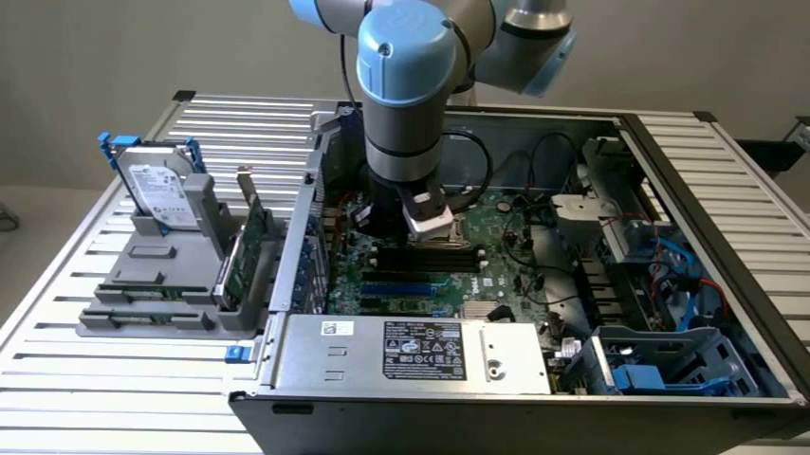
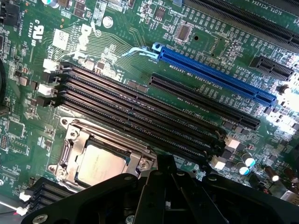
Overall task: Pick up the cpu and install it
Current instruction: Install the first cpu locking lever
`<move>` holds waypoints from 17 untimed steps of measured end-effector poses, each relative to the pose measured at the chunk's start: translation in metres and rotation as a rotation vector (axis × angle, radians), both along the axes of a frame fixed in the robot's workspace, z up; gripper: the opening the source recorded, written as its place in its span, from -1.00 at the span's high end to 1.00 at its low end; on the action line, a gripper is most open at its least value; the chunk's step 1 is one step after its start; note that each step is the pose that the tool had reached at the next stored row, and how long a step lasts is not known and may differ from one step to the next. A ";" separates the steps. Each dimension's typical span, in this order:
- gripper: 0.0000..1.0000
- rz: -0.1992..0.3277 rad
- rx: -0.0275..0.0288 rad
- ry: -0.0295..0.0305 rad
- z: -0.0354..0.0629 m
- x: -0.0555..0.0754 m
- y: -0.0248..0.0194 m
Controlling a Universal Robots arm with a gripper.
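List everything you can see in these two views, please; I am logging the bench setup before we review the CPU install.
cpu: one, pale silver, lying in the metal socket frame on the motherboard.
motherboard: one, green, inside the open computer case.
blue expansion slot: one, blue, on the motherboard beside black slots.
memory slots: a row of several, black, next to the cpu socket.
computer case: one, grey metal, open on the slatted table.
hard drive: one, silver with white label and blue bracket, standing in the grey holder at the exterior view's left.
circuit cards: green, upright in that holder; count unclear.
gripper: one, black, shut, just above the board beside the cpu.
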State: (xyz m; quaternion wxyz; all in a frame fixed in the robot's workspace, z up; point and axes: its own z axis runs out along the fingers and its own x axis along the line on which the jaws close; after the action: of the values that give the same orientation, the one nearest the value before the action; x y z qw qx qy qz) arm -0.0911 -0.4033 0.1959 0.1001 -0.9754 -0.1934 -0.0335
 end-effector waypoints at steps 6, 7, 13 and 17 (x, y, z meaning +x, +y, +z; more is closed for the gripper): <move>0.79 0.000 -0.0124 -0.0002 -0.0001 0.000 0.0006; 0.79 0.000 -0.0155 -0.0001 -0.0001 0.000 0.0006; 0.79 0.000 -0.0193 -0.0001 0.0043 0.000 0.0006; 0.79 0.000 -0.0192 -0.0001 0.0172 0.000 0.0007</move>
State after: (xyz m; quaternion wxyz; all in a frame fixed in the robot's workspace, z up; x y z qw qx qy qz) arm -0.0911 -0.4027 0.2131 0.0907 -0.9764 -0.1936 -0.0317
